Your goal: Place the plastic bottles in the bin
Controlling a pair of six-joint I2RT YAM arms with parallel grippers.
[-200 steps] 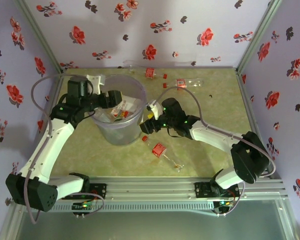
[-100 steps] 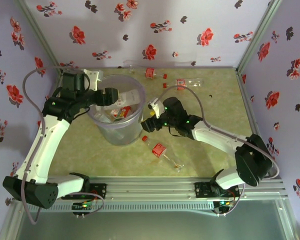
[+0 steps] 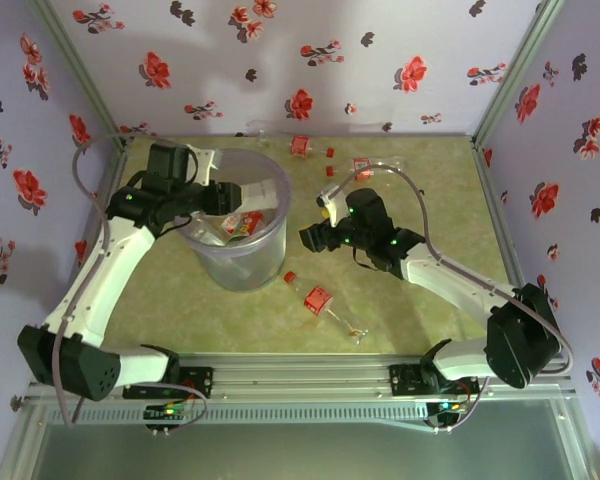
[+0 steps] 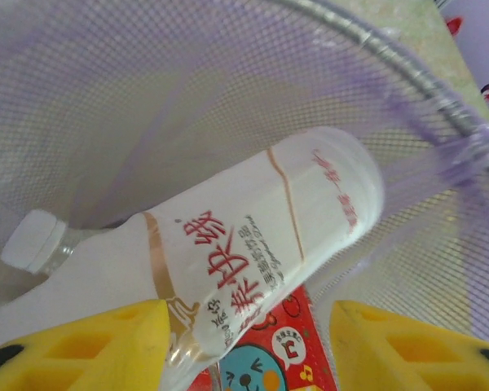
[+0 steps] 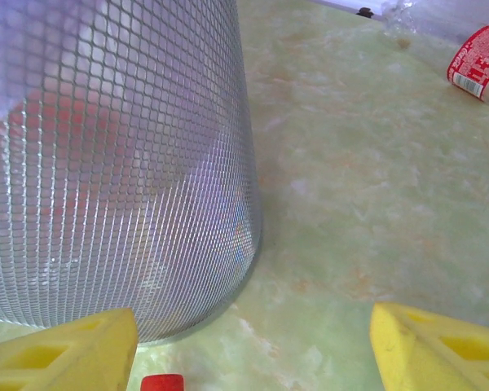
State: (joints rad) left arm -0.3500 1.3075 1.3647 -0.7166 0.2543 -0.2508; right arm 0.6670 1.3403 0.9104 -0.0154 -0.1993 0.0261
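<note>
The bin (image 3: 242,262) stands left of centre, with several plastic bottles inside. My left gripper (image 3: 225,198) hangs over its rim, open. Between its yellow fingers (image 4: 73,350) I look down on a white-labelled bottle (image 4: 253,236) with a white cap, lying on a red packet (image 4: 270,352) against the bin wall (image 4: 147,98). My right gripper (image 3: 315,238) is open beside the bin (image 5: 106,163), empty, well above the table. A red-capped bottle (image 3: 318,300) lies in front of it, and its cap (image 5: 161,383) shows between the fingers (image 5: 65,350).
More bottles lie near the back wall: two red-labelled ones. Flowered walls close the table on three sides. A metal rail (image 3: 300,375) runs along the near edge.
My left gripper's jaws have narrowed while staying over the bin. The right gripper has drawn a little to the right, away from the bin wall.
</note>
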